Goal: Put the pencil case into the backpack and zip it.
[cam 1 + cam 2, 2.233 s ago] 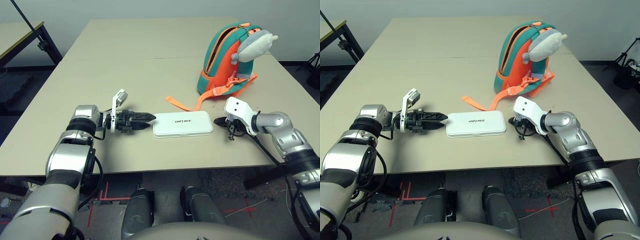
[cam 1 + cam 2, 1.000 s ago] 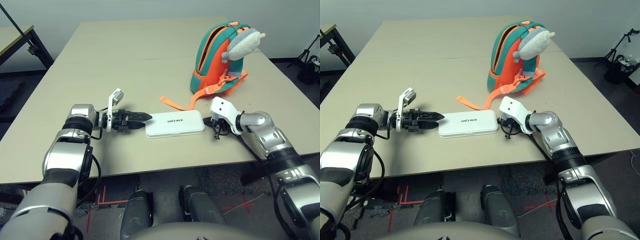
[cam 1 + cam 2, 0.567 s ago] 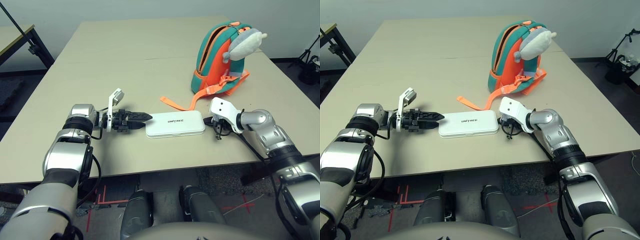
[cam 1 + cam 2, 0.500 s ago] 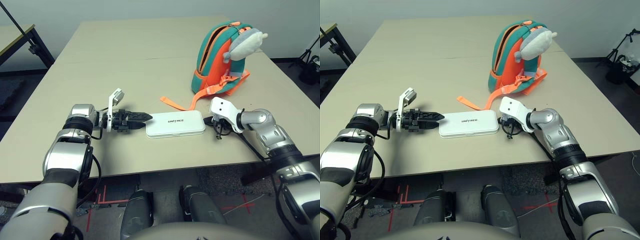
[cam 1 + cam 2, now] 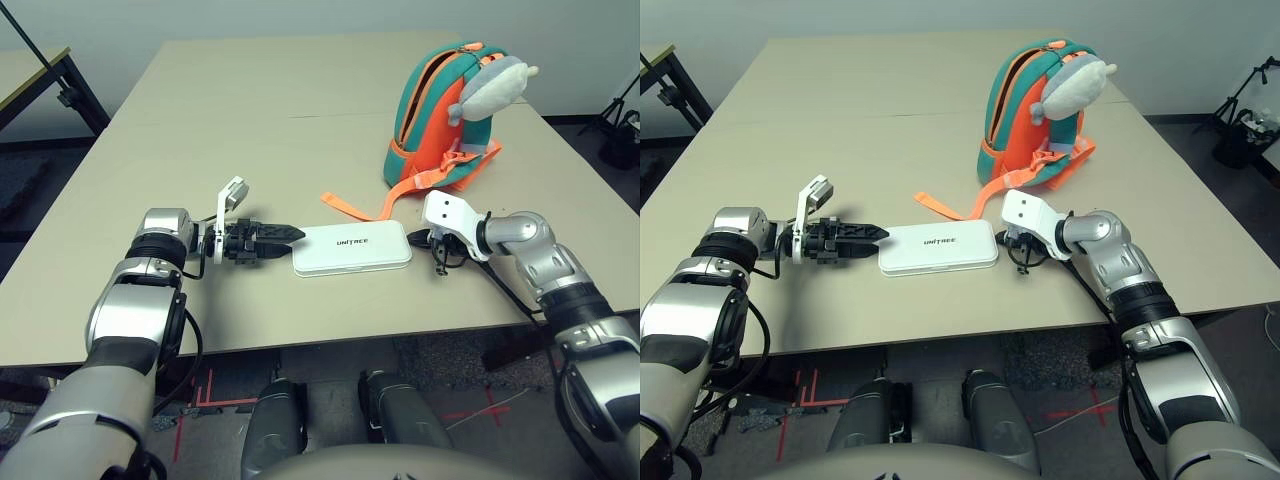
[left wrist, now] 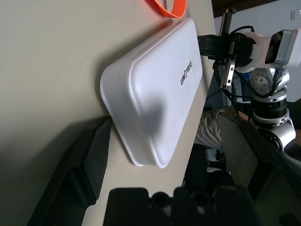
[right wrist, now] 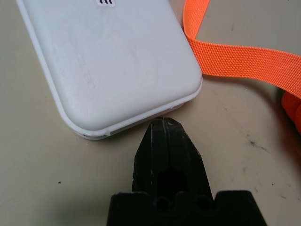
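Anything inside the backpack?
Can't tell: the opening of the backpack gapes unzipped, but only darkness shows within; the rest is covered by its orange and teal sides. The pencil case lies outside, on the table.

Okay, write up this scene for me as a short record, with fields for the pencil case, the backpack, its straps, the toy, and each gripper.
Pencil case: flat, white, lettered UNITREE, on the table, outside the backpack
Backpack: orange and teal, standing beyond the case, zip open
Straps: orange, one end lying on the table near the case
Toy: grey-white plush, attached to the backpack
Left gripper: open, at the case's left end, not gripping it
Right gripper: shut, empty, at the case's right end
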Motion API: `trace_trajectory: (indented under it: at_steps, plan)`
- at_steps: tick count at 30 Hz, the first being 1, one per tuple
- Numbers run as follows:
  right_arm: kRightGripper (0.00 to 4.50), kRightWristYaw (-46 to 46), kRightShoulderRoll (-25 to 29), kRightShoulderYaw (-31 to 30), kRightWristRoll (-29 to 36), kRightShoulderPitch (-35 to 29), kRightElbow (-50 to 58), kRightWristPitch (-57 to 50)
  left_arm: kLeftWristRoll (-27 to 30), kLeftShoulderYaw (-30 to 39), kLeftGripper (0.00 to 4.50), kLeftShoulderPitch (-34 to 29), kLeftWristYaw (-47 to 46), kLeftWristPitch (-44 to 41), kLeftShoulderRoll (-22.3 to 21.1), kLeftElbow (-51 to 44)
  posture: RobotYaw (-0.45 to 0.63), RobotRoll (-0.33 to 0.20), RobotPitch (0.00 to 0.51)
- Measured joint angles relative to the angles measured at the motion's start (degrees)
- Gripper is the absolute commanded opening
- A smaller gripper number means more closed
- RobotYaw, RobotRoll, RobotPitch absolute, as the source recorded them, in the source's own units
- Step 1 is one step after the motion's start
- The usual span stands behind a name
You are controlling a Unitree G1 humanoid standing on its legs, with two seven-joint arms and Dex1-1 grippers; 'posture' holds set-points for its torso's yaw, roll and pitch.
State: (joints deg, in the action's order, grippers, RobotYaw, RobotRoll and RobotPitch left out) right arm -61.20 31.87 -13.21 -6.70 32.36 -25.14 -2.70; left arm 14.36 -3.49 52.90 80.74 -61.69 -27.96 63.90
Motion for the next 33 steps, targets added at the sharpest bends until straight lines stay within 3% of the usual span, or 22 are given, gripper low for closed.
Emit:
trace_trajectory:
  at_steps: [15, 22, 33]
  plan:
    - [0.02, -0.14, -2.74, -1.17, -1.96, 0.84, -0.23, -1.39, -1.01, 0.02, 4.5, 0.01, 0.05, 0.02, -0.28, 0.02, -0.2, 0.0, 0.06]
    - [0.02, -1.21, -7.67, -4.17, -2.29, 2.38, -0.47, -0.21, -1.24, 0.03, 4.5, 0.15, 0.01, 0.5, 0.48, 0.05, -0.19, 0.0, 0.056]
    - [0.02, -1.96, -6.97, -4.21, -2.3, 2.77, -1.65, 1.69, -1.16, 0.11, 4.5, 0.05, 0.73, 2.79, 0.87, 0.06, -0.2, 0.0, 0.054]
